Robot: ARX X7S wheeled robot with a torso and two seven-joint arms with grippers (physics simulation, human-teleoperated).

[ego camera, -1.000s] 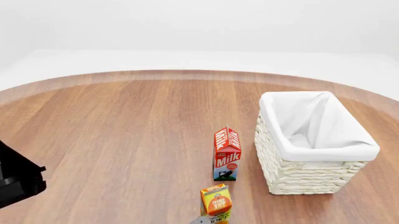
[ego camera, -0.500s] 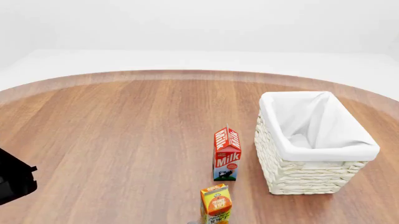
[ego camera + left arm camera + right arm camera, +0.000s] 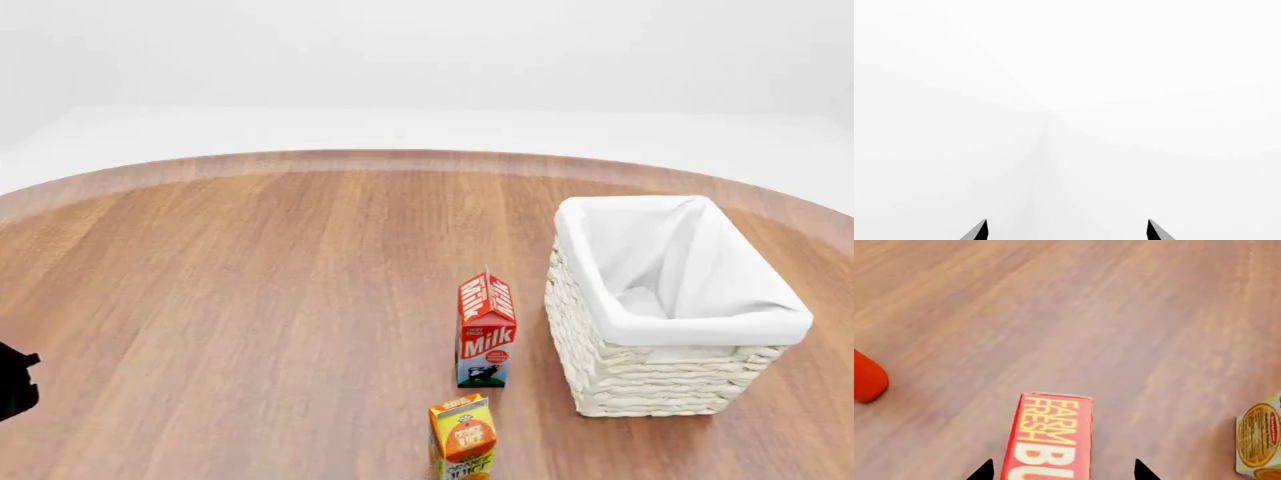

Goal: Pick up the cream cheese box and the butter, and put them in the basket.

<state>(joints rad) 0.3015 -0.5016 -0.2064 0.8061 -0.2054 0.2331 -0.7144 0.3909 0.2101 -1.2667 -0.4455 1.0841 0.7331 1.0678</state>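
The butter [image 3: 1049, 437], a red box with pale yellow lettering, lies on the wooden table in the right wrist view. My right gripper [image 3: 1062, 471] is open, with one fingertip on each side of the box and a gap on both sides. The left gripper [image 3: 1066, 231] is open too and faces blank white, holding nothing. Only a black bit of the left arm [image 3: 14, 380] shows at the head view's left edge. The white wicker basket [image 3: 707, 325] stands at the right of the table and looks empty. The cream cheese box is out of view.
A red milk carton [image 3: 486, 330] stands just left of the basket, and an orange juice carton [image 3: 462, 435] stands in front of it. Near the butter, the right wrist view shows a red rounded thing [image 3: 867, 377] and an orange-labelled pack [image 3: 1257, 440].
The black left arm has slid out toward the head view's left edge. A small grey part by the orange juice carton at the bottom edge has left the view.
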